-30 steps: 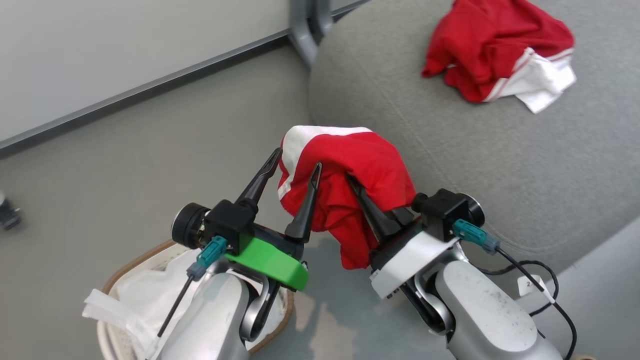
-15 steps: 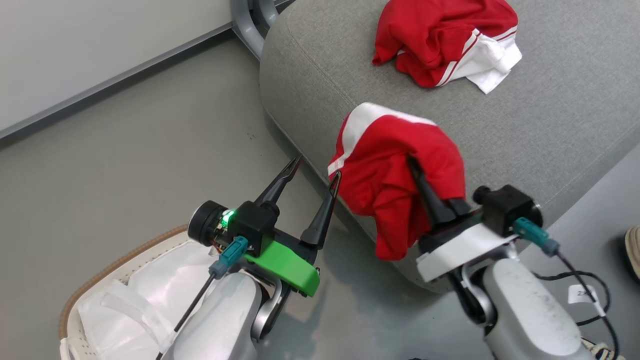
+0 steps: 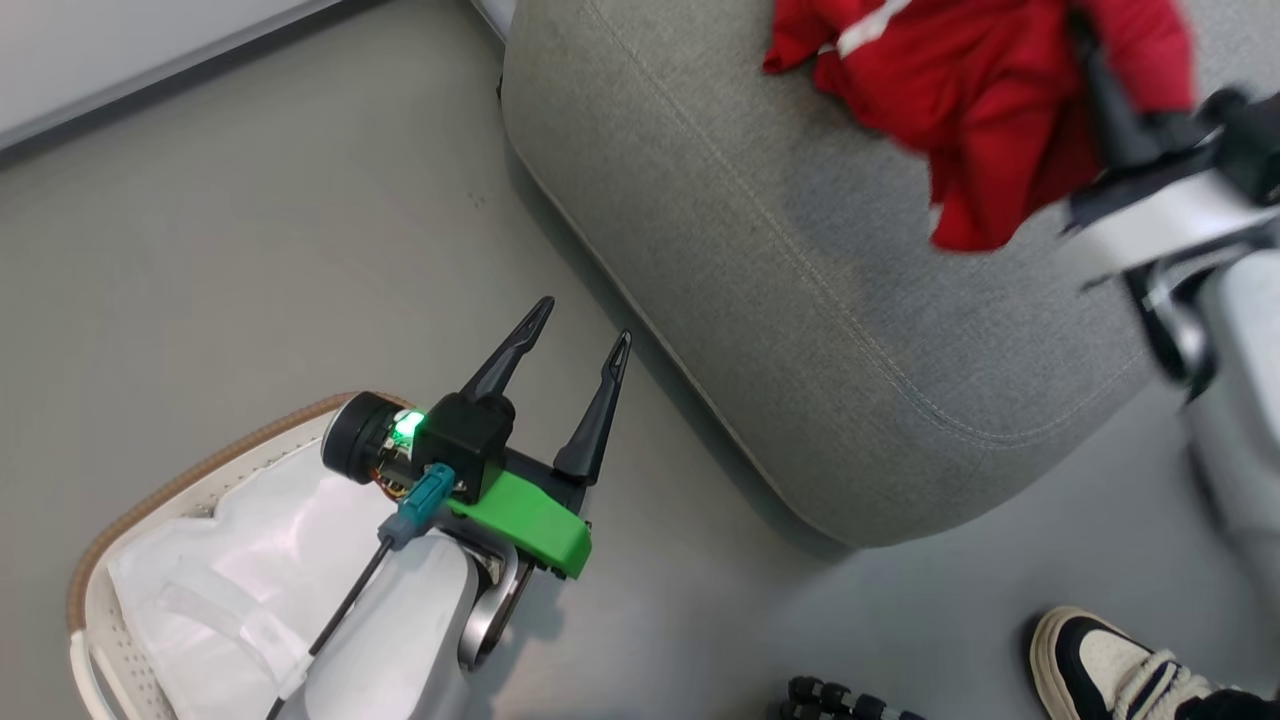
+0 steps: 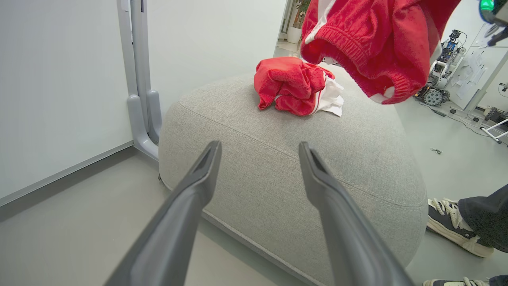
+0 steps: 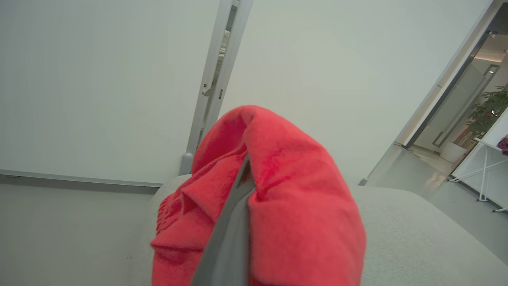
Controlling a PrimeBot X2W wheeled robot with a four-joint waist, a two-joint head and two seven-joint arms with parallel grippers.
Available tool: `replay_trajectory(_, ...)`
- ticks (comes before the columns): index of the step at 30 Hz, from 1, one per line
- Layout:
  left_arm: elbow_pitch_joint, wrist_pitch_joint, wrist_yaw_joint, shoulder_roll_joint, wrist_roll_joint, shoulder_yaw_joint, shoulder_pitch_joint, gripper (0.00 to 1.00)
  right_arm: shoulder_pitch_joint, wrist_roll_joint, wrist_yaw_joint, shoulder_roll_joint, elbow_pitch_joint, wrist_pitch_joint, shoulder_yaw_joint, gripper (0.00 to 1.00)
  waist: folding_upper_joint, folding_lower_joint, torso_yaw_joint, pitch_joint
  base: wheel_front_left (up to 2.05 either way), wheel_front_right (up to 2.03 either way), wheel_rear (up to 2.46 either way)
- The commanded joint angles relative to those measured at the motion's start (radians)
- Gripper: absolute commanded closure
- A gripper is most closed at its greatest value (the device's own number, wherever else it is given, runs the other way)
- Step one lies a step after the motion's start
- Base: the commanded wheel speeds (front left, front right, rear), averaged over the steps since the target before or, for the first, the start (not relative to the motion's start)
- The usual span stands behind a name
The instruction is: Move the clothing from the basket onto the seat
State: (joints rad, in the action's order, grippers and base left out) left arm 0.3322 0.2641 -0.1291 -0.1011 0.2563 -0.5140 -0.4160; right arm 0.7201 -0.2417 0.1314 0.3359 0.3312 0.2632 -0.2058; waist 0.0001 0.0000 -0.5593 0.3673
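Observation:
My right gripper [image 3: 1092,62] is shut on a red garment with a white stripe [image 3: 985,130], which hangs blurred above the grey seat [image 3: 800,260]. In the right wrist view this garment [image 5: 293,198] drapes over the fingers [image 5: 232,242] and hides the tips. A second red and white garment [image 4: 295,85] lies crumpled on top of the seat [image 4: 285,171], with the held one [image 4: 369,39] hanging above and to its right. My left gripper [image 3: 583,322] stands open over the floor beside the basket [image 3: 180,482]. Inside the basket I see just the white liner [image 3: 230,560].
A person's shoe [image 3: 1100,660] stands on the floor near the seat's front corner, also seen as a shoe [image 4: 452,226] in the left wrist view. A small dark wheeled part [image 3: 830,695] sits at the bottom edge. A grey wall post [image 4: 139,87] rises behind the seat.
The right gripper has carried the garment from beside the left gripper out over the seat. The head camera has turned. The left gripper stays open near the basket.

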Motion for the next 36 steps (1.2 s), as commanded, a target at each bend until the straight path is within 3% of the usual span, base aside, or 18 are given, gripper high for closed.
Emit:
replay_trajectory(1,-0.001,0.000,-0.002,-0.008,-0.006,0.002,-0.021,0.00,0.041,0.008,-0.001,0.026,0.020,0.002,0.016,1.00,-0.0001,0.0000,0.026,0.052,0.00,0.00,0.00)
replay_trajectory(6,-0.006,0.000,-0.002,-0.016,-0.016,-0.003,-0.049,0.00,0.188,0.038,-0.001,0.123,0.129,0.002,0.066,1.00,-0.0001,0.0000,0.077,0.123,0.00,0.00,0.00)
replay_trajectory(12,-0.015,0.000,-0.002,-0.031,-0.034,-0.007,-0.094,0.00,0.323,0.070,-0.001,0.186,0.294,0.002,0.177,1.00,-0.0001,0.0000,0.129,0.218,0.00,0.00,0.00)
replay_trajectory(20,-0.019,0.000,-0.002,-0.044,-0.056,0.010,-0.146,0.00,0.390,0.107,-0.001,0.179,0.412,0.002,0.293,1.00,-0.0001,0.0000,0.194,0.324,0.00,0.00,0.00)
replay_trajectory(28,-0.028,0.000,-0.002,-0.047,-0.073,0.039,-0.159,0.00,0.328,0.123,-0.001,0.119,0.440,0.002,0.421,1.00,-0.0001,0.0000,0.233,0.374,0.00,0.00,0.00)
replay_trajectory(29,-0.026,0.000,-0.002,-0.047,-0.074,0.041,-0.158,0.00,0.318,0.130,-0.001,0.111,0.441,0.002,0.440,0.96,-0.0001,0.0000,0.235,0.376,0.00,0.00,0.00)
replay_trajectory(30,-0.025,0.000,-0.002,-0.046,-0.076,0.045,-0.157,0.00,0.309,0.138,-0.001,0.104,0.439,0.002,0.452,0.68,-0.0001,0.0000,0.235,0.377,0.00,0.00,0.00)
replay_trajectory(31,-0.025,0.000,-0.002,-0.046,-0.078,0.050,-0.156,0.00,0.295,0.143,-0.001,0.093,0.434,0.002,0.468,0.01,-0.0001,0.0000,0.234,0.377,0.00,0.00,0.00)
replay_trajectory(36,-0.020,0.000,-0.002,-0.047,-0.081,0.071,-0.143,0.00,0.218,0.163,-0.001,0.041,0.384,0.002,0.500,0.00,-0.0001,0.0000,0.219,0.357,0.00,0.00,0.00)
